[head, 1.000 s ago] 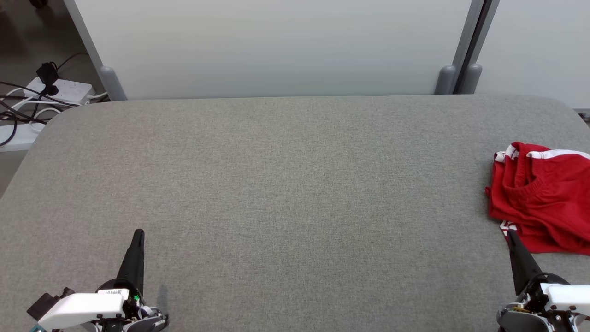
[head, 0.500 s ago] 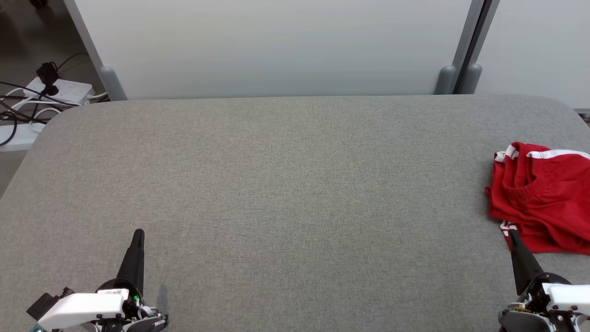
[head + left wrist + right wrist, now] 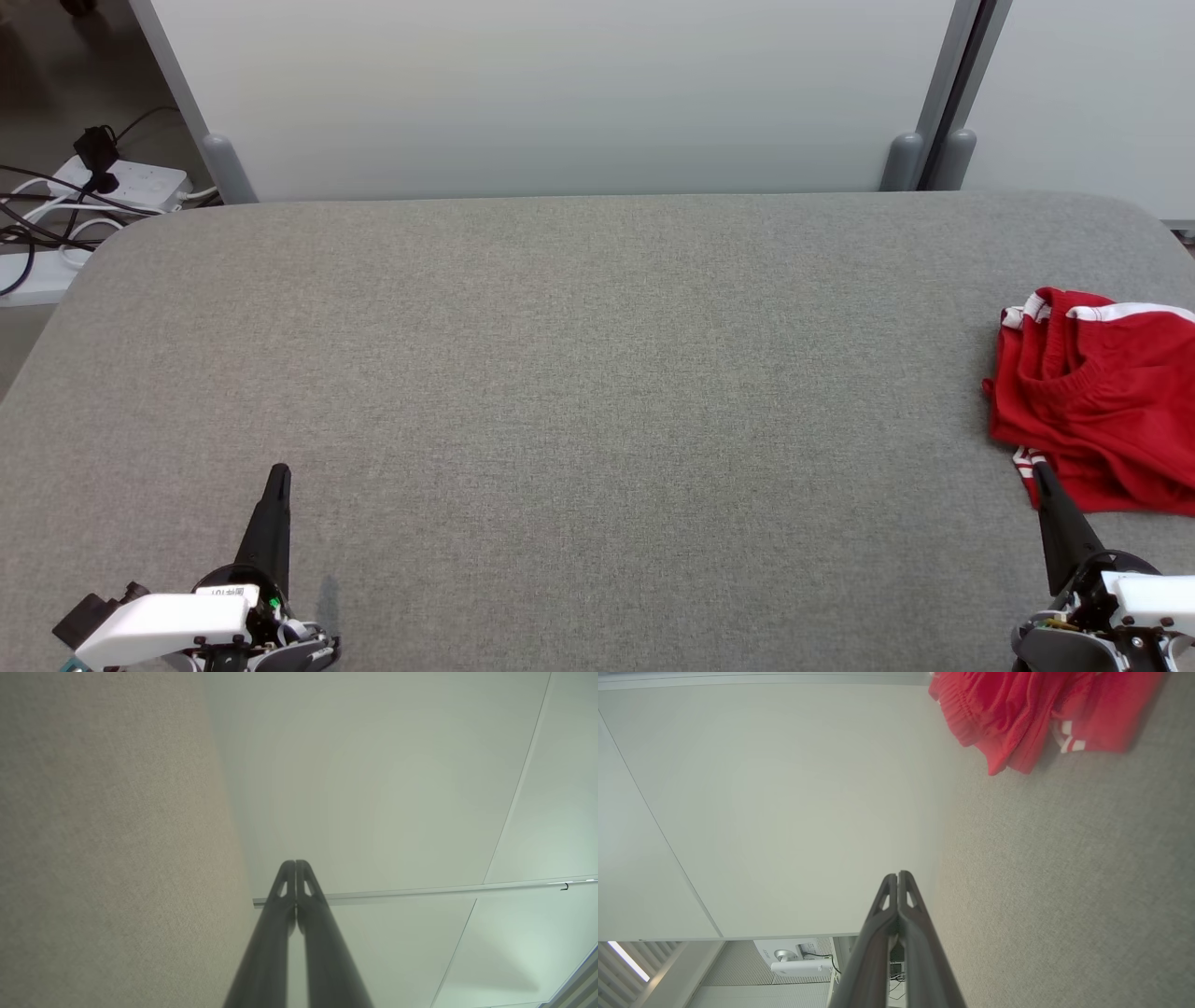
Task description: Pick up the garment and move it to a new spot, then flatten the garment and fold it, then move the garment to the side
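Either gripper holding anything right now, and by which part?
Nothing is held. Left gripper and right gripper are shut empty; the red garment lies loose on the table.

The label [image 3: 229, 591] by the left hand [image 3: 278, 474] bears print, seemingly unreadable.

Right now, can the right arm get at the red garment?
Probably yes: the red garment lies bunched just ahead of the right gripper, with bare table between them. Its jaws are shut, so they would need opening first.
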